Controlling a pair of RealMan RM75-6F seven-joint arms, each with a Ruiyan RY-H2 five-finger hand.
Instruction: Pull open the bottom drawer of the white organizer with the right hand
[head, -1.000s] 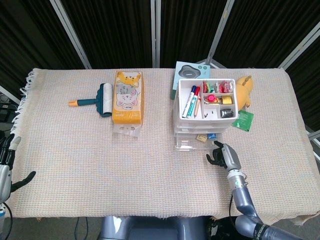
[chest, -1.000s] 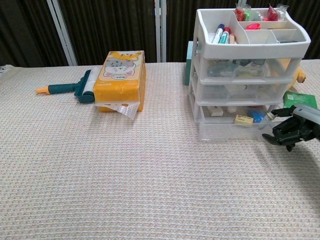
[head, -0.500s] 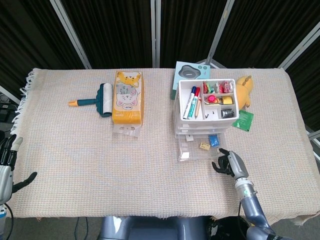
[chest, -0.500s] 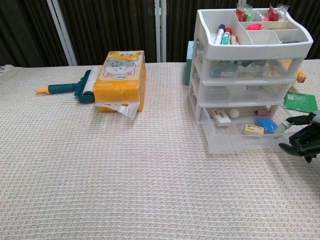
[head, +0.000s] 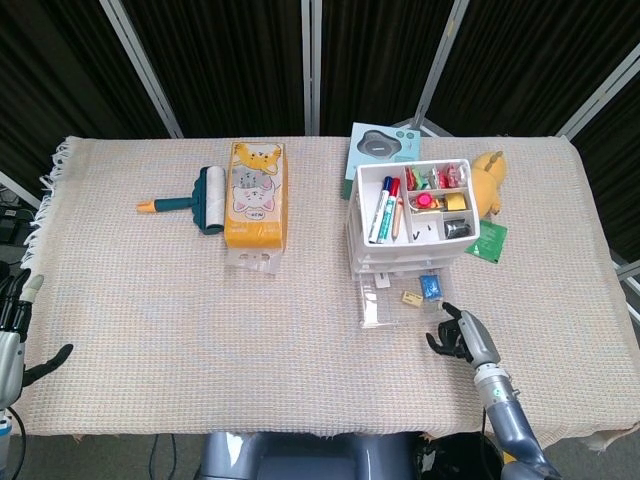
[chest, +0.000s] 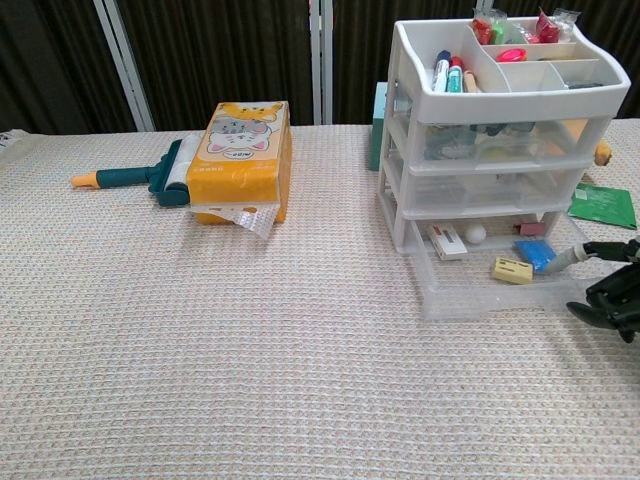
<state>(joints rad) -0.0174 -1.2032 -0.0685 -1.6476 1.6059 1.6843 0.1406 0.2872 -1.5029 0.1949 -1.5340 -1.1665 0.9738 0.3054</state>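
The bottom drawer (chest: 500, 285) of the white organizer (head: 409, 222) stands pulled well out over the tabletop (head: 180, 330), the right hand (head: 460, 335) at its front right corner, fingers (chest: 612, 300) curled; whether they hook the drawer's edge cannot be told. Inside lie a blue block (chest: 537, 254), a yellow eraser-like piece (chest: 511, 270) and small white items, while markers (head: 383, 208) fill the open top tray.

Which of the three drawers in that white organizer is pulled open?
The bottom drawer. It juts out toward the right hand, its small items uncovered, while the two drawers above sit flush in the white organizer.
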